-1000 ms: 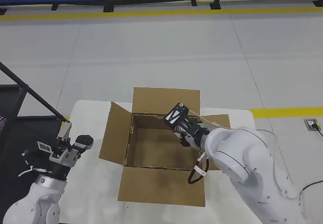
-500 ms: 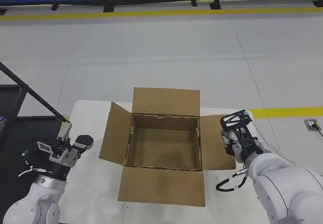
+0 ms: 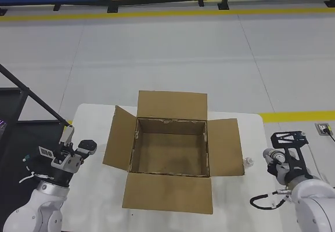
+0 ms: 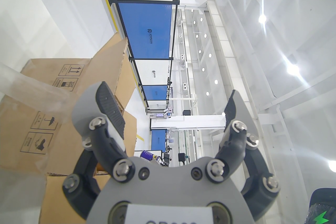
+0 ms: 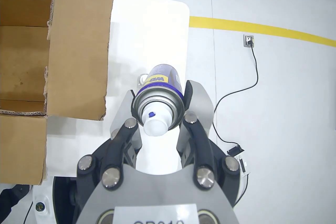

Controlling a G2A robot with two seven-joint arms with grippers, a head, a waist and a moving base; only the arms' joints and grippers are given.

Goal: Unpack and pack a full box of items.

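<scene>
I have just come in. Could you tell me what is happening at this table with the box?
A two-armed robot is working at an open cardboard box that stands on the table. Its right gripper is shut on a spray can, held near the table's right edge, outside the box and beside its right flap. The inside of the box looks empty. The left gripper is open and holds nothing, to the left of the box.

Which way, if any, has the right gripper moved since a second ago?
Yes. The right gripper, holding the spray can, went from over the box, across its right flap, to the table's right edge.
</scene>
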